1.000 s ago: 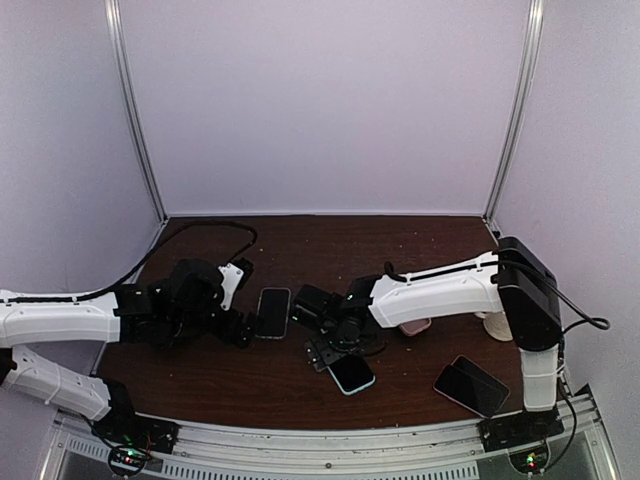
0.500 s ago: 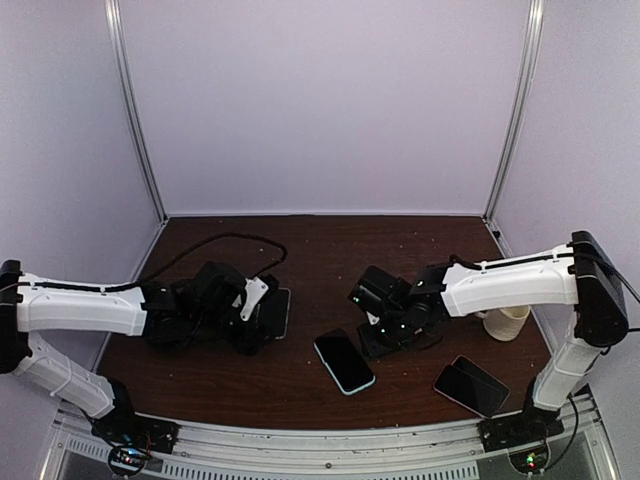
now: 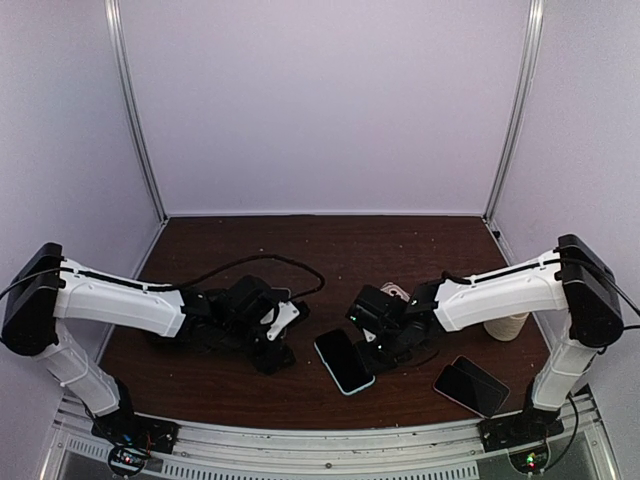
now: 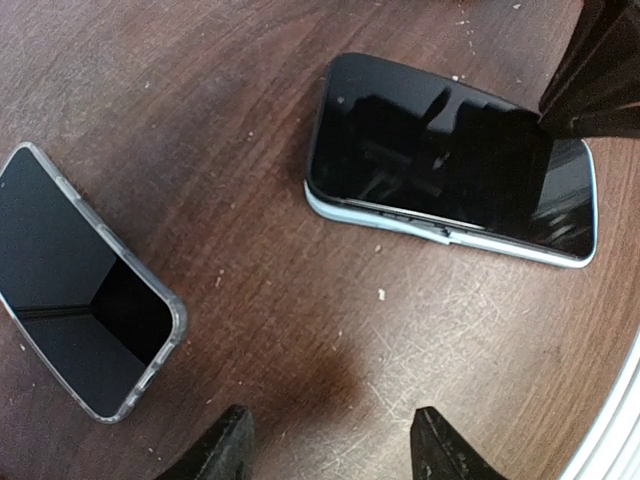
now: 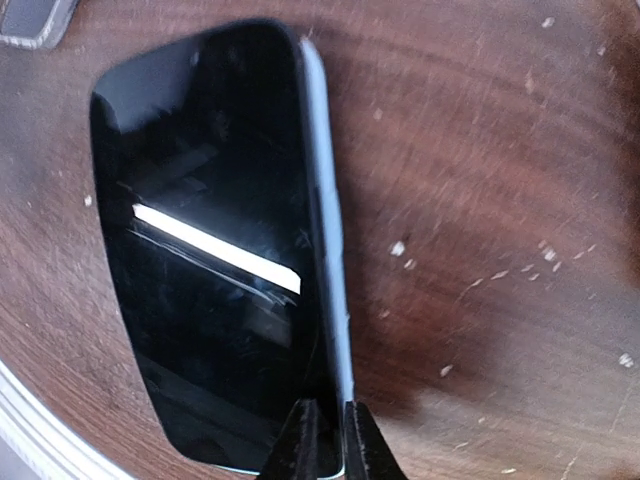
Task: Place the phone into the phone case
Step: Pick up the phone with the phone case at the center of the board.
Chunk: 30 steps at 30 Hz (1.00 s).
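The phone (image 3: 343,360) lies black screen up on the light-blue phone case (image 4: 400,218), near the table's front. In the left wrist view its near long edge sits raised above the case rim. My right gripper (image 5: 329,410) is shut, its tips down at the phone's (image 5: 210,250) long side over the case rim (image 5: 325,200). Seen from above, that gripper (image 3: 375,345) stands just right of the phone. My left gripper (image 4: 330,420) is open over bare wood, short of the phone (image 4: 450,150). From the top it (image 3: 278,352) is just left of the phone.
A second phone in a clear case (image 4: 80,320) lies close to my left gripper, hidden under that arm from above. A dark phone (image 3: 470,387) rests at the front right, a mug behind it. The white front rail (image 4: 620,430) runs nearby.
Both arms have closed in on the phone from either side. The right gripper went from wide open to shut, and the left gripper narrowed. The phone has not visibly moved.
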Each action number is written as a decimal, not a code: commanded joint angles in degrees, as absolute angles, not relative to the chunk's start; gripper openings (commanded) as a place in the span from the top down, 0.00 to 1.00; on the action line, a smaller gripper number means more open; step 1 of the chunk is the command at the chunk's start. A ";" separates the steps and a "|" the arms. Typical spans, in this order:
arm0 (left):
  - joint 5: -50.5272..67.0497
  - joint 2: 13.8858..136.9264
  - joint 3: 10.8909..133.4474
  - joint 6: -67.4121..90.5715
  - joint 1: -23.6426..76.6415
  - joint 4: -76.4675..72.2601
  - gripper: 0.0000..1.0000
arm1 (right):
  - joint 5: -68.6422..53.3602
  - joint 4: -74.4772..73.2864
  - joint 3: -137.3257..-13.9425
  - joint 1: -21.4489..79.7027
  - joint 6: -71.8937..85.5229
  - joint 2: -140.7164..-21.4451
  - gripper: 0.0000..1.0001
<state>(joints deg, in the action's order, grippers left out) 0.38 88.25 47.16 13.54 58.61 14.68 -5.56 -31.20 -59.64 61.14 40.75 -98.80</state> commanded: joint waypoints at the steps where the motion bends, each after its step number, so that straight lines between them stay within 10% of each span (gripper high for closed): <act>1: 2.19 88.66 49.06 12.49 58.92 13.56 0.42 | -4.43 -35.31 -59.15 63.85 42.25 -102.07 0.89; 11: 2.22 88.46 49.31 12.34 58.87 13.59 0.42 | -0.31 -45.83 -61.55 66.80 43.00 -101.62 0.89; 20: 0.88 86.95 49.33 12.03 58.80 14.41 0.42 | 4.01 -49.13 -73.24 67.15 38.76 -101.37 0.03; 30: -1.89 86.06 49.48 11.34 58.80 15.88 0.42 | 3.29 -47.07 -79.18 66.44 37.06 -110.07 0.01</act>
<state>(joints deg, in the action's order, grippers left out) -0.80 87.48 47.70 12.49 58.61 15.22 2.44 -46.50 -76.55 66.87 38.37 -107.09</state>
